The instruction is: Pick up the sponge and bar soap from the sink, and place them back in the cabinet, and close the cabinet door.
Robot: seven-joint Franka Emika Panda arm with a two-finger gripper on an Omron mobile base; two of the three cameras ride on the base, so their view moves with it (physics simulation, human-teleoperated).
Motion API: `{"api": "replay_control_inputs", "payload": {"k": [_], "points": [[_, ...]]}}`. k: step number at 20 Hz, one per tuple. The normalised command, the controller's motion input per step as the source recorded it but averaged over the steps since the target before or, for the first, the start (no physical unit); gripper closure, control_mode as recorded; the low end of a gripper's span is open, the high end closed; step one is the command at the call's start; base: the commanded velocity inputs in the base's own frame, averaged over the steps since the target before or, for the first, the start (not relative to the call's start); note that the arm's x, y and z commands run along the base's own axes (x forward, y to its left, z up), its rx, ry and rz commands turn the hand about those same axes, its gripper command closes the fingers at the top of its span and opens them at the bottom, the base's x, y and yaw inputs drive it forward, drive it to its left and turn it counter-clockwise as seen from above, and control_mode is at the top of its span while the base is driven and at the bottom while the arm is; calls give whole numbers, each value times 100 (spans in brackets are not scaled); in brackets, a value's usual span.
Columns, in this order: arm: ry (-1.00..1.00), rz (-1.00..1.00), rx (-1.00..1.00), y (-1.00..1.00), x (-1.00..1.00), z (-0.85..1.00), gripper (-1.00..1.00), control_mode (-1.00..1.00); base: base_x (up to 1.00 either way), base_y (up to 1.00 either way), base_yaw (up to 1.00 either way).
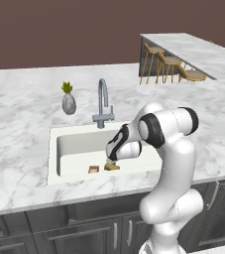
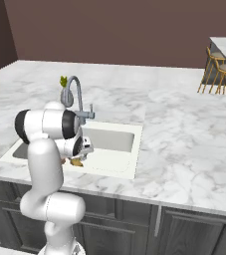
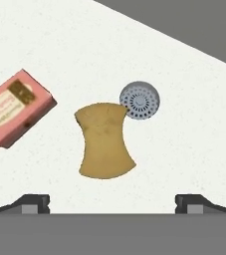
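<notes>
Open fingers [image 3: 112, 201] above the mustard-yellow lumpy sponge [image 3: 105, 141] in the cream-white rectangular sink [image 1: 74, 146].
Fingers spread wide, holding nothing; the sponge lies on the basin floor touching the round grey drain [image 3: 140, 100], the flat pinkish-brown bar soap [image 3: 14, 107] just beside it.

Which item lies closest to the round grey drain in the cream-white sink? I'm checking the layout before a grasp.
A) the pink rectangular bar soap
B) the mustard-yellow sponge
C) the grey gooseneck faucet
B: in the hand view, the mustard-yellow sponge has one corner against the edge of the round grey drain, while the pink rectangular bar soap lies apart on the sponge's far side.
</notes>
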Motion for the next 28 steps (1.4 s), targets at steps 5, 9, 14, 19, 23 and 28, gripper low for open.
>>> {"api": "replay_control_inputs", "payload": {"k": [5, 9, 14, 19, 23, 28], "points": [[0, 0, 0, 3, 1, -8, -100, -100, 0, 0, 0], [0, 0, 0, 4, 0, -11, -100, -100, 0, 0, 0], [0, 0, 0, 4, 0, -10, -100, -100, 0, 0, 0], [0, 0, 0, 5, 0, -11, -100, -100, 0, 0, 0], [1, 0, 0, 6, 0, -11, -100, -100, 0, 0, 0], [0, 0, 0, 4, 0, -8, -100, -100, 0, 0, 0]]}}
